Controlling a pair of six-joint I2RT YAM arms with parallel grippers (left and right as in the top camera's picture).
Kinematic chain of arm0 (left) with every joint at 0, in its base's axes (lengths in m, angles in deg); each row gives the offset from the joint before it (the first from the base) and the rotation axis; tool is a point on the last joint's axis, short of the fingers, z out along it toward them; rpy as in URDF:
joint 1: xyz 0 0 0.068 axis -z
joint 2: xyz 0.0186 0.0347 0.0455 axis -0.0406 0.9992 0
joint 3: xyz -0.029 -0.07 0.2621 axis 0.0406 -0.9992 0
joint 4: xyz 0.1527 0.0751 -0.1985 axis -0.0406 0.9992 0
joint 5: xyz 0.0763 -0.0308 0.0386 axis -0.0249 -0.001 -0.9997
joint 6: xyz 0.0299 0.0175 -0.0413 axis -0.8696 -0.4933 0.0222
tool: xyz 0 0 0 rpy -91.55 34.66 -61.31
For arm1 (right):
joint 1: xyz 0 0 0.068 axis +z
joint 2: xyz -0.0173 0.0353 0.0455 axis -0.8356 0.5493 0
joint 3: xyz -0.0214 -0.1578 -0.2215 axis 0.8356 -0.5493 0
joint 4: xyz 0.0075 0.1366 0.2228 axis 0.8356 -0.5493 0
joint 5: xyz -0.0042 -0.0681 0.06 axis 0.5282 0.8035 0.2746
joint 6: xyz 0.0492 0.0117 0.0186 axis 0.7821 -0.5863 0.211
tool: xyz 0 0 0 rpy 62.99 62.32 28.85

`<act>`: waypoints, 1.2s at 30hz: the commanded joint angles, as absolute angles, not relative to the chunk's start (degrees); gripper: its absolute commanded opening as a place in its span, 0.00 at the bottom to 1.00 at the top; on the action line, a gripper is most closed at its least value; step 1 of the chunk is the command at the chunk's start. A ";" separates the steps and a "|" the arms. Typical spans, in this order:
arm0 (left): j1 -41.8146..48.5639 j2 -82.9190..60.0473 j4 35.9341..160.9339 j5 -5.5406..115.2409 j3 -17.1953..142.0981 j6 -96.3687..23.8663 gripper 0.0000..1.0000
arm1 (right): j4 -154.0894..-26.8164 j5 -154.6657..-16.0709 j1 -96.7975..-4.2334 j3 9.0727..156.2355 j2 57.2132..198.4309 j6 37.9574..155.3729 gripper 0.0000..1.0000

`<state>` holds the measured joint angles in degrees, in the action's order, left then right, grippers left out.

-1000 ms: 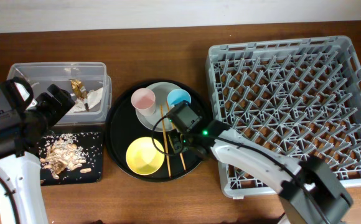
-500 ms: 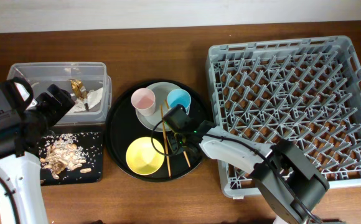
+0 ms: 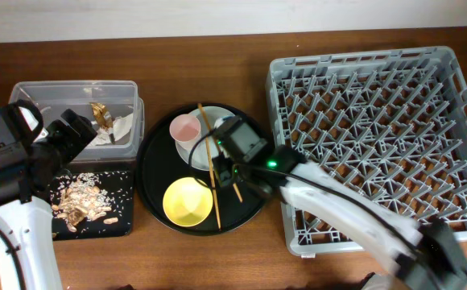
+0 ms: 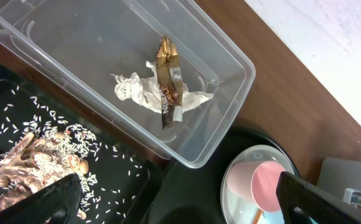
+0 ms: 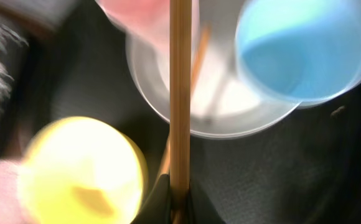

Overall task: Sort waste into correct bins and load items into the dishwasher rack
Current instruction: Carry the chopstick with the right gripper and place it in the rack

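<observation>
Over the round tray [image 3: 154,161], my right gripper [image 5: 179,200] clamps one chopstick [image 5: 180,93]; it slants over the plate [image 3: 217,117]. My left gripper [image 4: 187,200] hangs wide open by the clear box [image 4: 75,37].

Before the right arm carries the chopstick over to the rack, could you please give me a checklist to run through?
1. Right gripper shut on one chopstick: ok.
2. Both chopsticks picked up: not ok; the second chopstick lies on the round black tray.
3. Held chopstick raised above the pink cup: ok.
4. Dishwasher rack free of items: ok.
5. Left gripper open, away by the clear box: ok.
</observation>
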<state>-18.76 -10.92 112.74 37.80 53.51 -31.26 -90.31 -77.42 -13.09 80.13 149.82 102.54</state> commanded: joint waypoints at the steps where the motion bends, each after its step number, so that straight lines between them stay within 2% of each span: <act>1: -19.17 -11.10 112.78 38.39 53.97 -30.95 0.99 | -95.32 -68.33 -14.86 82.47 141.41 103.11 0.04; 7: -19.17 -11.12 112.78 38.39 53.97 -30.95 0.99 | -105.30 -65.29 -25.46 82.16 139.81 102.74 0.04; 15: -19.17 -11.10 112.78 38.39 53.97 -30.95 0.99 | -106.00 -70.30 -37.39 81.68 147.18 95.79 0.05; 23: -19.17 -11.10 112.78 38.39 53.97 -30.95 0.99 | -103.77 -72.09 -44.10 81.68 150.98 89.91 0.05; 29: -19.17 -11.10 112.78 38.39 53.97 -30.95 1.00 | -103.75 -75.59 -44.71 81.68 151.07 88.97 0.09; 32: -19.17 -11.10 112.78 38.39 53.97 -30.95 0.99 | -103.71 -75.59 -44.71 81.46 151.09 88.97 0.12; 35: -19.17 -11.10 112.78 38.39 53.97 -30.95 0.99 | -103.71 -75.37 -44.71 81.31 151.09 88.95 0.29; 36: -19.17 -11.10 112.78 38.39 53.97 -30.95 0.99 | -103.73 -75.35 -44.71 81.33 151.09 88.51 0.32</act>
<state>-18.76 -10.92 112.85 37.80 53.51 -31.26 -103.93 -75.04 -44.69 81.83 150.87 89.30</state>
